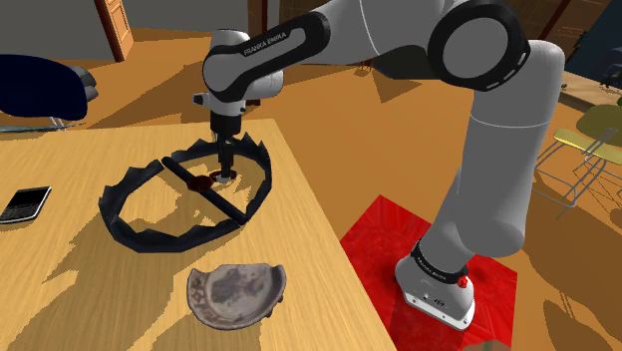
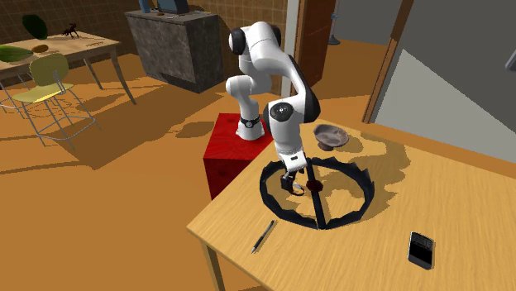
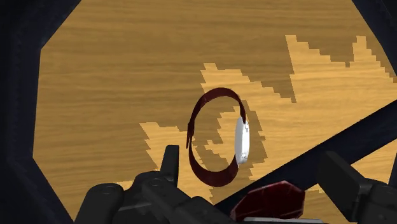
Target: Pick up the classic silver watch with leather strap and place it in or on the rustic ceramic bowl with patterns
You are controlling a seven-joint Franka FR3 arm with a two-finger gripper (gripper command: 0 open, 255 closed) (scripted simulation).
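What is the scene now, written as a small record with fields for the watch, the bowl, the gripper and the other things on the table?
watch: silver case, dark red strap, standing on edge on the table, inside the dark ring
gripper: open, over the watch, not touching it
bowl: grey-brown, patterned, empty, outside the dark ring, near the table's edge
other things: phone, pen
task state: watch not yet picked up

On the tabletop [image 1: 80, 289], the watch [image 3: 240, 141] lies inside a ring-shaped frame [image 1: 125, 229], beside its crossbar and under the gripper [image 1: 225, 172]. In the shoulder view, the bowl [image 1: 237, 292] sits nearer, just outside the frame, and a phone [image 1: 24, 203] lies well to the left.
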